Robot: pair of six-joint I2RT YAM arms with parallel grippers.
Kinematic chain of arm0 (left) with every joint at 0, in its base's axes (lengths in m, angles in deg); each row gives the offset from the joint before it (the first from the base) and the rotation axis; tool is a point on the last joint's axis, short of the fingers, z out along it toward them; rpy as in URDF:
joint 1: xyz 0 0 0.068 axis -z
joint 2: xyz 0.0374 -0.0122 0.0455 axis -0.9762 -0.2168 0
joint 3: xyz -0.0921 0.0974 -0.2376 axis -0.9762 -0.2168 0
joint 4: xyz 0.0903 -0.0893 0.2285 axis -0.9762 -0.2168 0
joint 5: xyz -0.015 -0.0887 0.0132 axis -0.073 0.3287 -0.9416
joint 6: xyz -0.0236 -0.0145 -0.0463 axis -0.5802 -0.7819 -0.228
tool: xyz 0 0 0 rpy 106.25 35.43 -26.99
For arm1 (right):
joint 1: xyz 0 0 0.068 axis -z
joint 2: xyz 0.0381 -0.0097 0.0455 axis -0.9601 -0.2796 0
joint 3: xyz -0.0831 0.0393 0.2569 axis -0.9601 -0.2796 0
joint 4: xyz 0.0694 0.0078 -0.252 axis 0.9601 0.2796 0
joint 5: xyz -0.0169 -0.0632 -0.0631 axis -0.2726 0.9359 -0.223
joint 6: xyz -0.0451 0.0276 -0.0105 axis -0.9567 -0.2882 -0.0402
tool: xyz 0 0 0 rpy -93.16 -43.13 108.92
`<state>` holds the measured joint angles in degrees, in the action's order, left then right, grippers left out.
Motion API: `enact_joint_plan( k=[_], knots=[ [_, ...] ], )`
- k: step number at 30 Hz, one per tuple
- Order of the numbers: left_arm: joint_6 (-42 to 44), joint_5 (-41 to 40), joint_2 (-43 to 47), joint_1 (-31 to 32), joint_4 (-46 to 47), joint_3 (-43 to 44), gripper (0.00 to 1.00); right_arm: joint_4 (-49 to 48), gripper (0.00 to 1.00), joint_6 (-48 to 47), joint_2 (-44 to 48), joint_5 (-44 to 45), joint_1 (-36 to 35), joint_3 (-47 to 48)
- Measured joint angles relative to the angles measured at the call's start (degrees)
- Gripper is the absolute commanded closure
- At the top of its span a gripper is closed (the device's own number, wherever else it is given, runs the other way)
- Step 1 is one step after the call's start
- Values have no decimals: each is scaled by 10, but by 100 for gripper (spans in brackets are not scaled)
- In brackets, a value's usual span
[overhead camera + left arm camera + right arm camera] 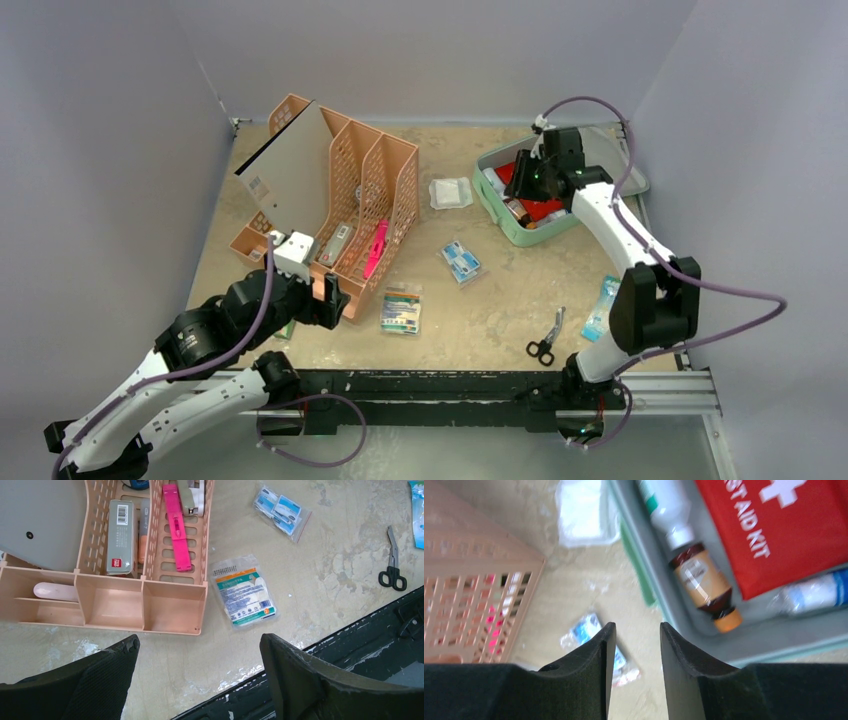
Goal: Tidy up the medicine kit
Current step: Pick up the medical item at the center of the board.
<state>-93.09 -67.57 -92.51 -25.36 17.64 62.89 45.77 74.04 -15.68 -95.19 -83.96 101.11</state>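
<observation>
Top view overlooks the whole tabletop [500, 310] from behind. Close wrist views share the orange rack [175, 607]; the right one faces the medicine kit [754, 641].

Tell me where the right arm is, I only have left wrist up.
Observer: The right gripper hangs over the open medicine kit, at the back right of the table.
Operator: Holding anything?
Observer: No. Its jaws stand apart with nothing between them.
Operator: What's in the kit?
Observer: At least a red first-aid pouch, a brown bottle with an orange cap, and a white bottle, all lying flat.
</observation>
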Motion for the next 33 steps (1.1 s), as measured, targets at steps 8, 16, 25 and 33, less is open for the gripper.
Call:
enact_joint_plan(
  k=[8, 16, 25, 33],
  knots=[
    [0, -2, 8, 0, 0, -2, 11, 16, 61, 0, 103, 36, -84, -89],
    [0, -3, 21, 0, 0, -2, 11, 4, 58, -1, 96, 73, -175, -154],
    [0, -9, 28, 0, 0, -2, 12, -29, 53, -35, 18, 126, -274, -154],
    [-3, -20, 49, 0, -2, -2, 12, -42, 46, -75, -59, 194, -333, -129]
  ],
)
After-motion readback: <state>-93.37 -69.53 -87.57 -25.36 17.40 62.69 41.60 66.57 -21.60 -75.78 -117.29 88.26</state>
